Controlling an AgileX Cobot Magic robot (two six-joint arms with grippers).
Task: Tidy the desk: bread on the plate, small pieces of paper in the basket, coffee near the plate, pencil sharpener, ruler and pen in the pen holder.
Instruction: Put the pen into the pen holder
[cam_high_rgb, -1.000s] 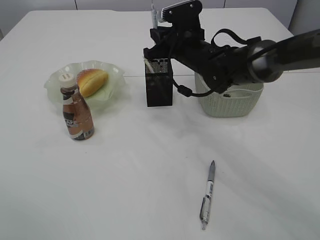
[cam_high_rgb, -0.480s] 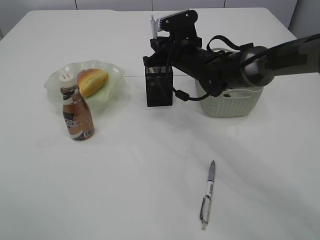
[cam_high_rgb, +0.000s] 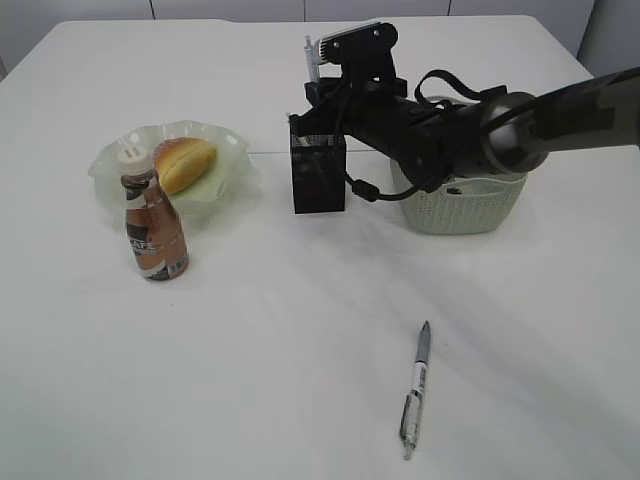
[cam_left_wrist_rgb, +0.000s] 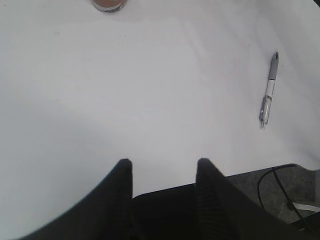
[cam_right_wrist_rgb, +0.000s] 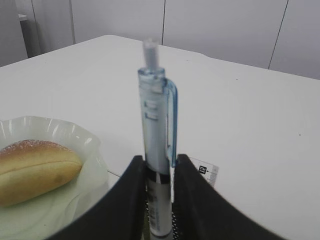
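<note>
My right gripper is opening and letting go of a clear pen with a blue clip, which stands upright over the black mesh pen holder, its lower end in the holder's mouth. In the exterior view the pen's top sticks up beside the right arm. A clear ruler stands in the holder. A second pen lies on the table at the front; it also shows in the left wrist view. The bread lies on the green plate. The coffee bottle stands in front of the plate. My left gripper is open and empty.
A white basket stands right of the pen holder, partly behind my right arm. The white table's near edge and a cable show in the left wrist view.
My right gripper has lowered the pen towards the pen holder and shifted slightly right. Nothing else has moved.
</note>
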